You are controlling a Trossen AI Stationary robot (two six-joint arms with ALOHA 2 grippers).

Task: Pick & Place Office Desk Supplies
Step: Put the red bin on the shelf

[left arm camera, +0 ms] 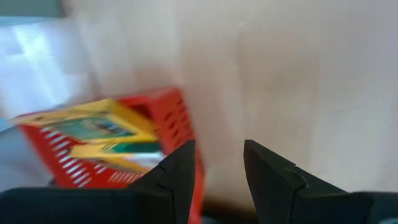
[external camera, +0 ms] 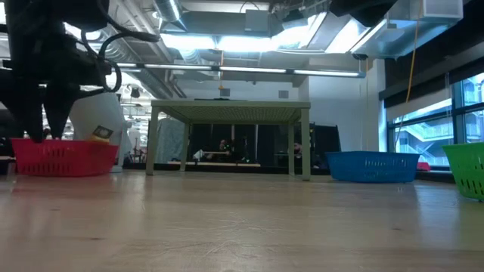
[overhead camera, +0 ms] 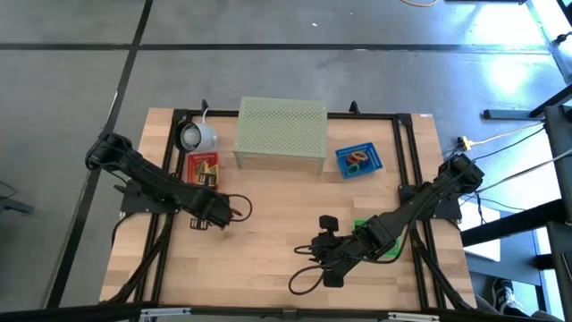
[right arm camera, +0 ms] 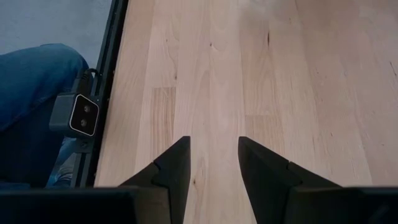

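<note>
Yellow printed packets [left arm camera: 93, 127] lie in a red basket [overhead camera: 203, 167] at the table's far left. Coloured loops [overhead camera: 357, 161] lie in a blue basket [overhead camera: 359, 159] at the far right. My left gripper [left arm camera: 217, 149] hangs open, pointing steeply down over bare wood beside the red basket [left arm camera: 177, 115], on its near side [overhead camera: 222, 213]. Nothing is between its fingers. My right gripper [right arm camera: 214, 143] is open and empty above bare wood at the near middle of the table [overhead camera: 313, 253].
A pale green perforated stand [overhead camera: 281, 131] stands at the far middle, a white rounded object [overhead camera: 198, 136] to its left. A green basket [overhead camera: 365, 228] is partly hidden under my right arm. A person's leg in jeans [right arm camera: 37, 81] shows beyond the table's edge.
</note>
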